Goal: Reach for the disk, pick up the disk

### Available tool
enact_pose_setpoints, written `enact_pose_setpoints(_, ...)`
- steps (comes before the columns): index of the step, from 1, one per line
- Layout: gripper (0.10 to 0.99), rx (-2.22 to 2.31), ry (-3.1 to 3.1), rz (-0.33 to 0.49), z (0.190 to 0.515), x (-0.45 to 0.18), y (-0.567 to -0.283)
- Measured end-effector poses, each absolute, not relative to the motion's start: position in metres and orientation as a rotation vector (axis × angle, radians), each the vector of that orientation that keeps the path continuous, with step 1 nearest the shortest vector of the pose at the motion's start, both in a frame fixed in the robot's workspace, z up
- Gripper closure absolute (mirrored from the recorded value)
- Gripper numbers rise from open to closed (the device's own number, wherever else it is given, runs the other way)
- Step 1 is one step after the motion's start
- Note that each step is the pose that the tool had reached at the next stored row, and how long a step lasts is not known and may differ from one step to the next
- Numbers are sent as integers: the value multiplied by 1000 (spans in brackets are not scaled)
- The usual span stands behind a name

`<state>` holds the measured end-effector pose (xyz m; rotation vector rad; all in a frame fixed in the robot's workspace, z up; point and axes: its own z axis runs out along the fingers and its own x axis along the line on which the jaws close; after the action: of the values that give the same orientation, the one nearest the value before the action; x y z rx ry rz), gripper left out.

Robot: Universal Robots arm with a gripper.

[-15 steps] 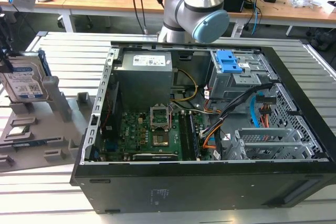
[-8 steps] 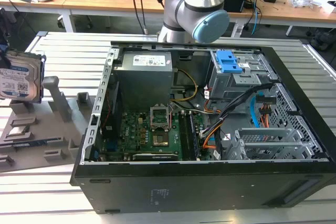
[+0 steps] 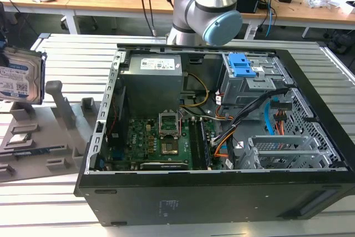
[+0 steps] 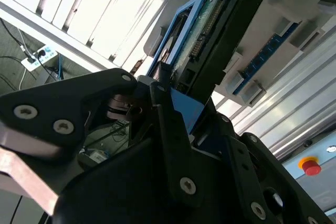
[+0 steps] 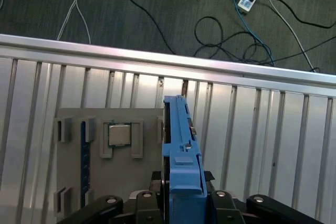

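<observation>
The gripper (image 5: 181, 184) is clamped on the disk (image 3: 20, 79), its black fingers (image 4: 168, 129) pressing the blue bracket from both sides (the drive stands on edge between them). The disk sits at the exterior view's far left edge, over the grey holder tray (image 3: 41, 137) and well apart from the open computer case (image 3: 222, 192). Slatted table (image 5: 262, 129) stretches past the tray to its rail edge.

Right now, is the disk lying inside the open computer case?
No: in the exterior view the disk stands on edge outside the computer case, off to the exterior view's left, above a grey tray.
</observation>
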<state>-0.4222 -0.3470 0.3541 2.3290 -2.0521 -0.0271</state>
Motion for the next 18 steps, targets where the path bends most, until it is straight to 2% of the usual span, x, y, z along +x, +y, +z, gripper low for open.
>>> enact_pose_setpoints(18,718,2329,-2052,-27,399,-422,-346)
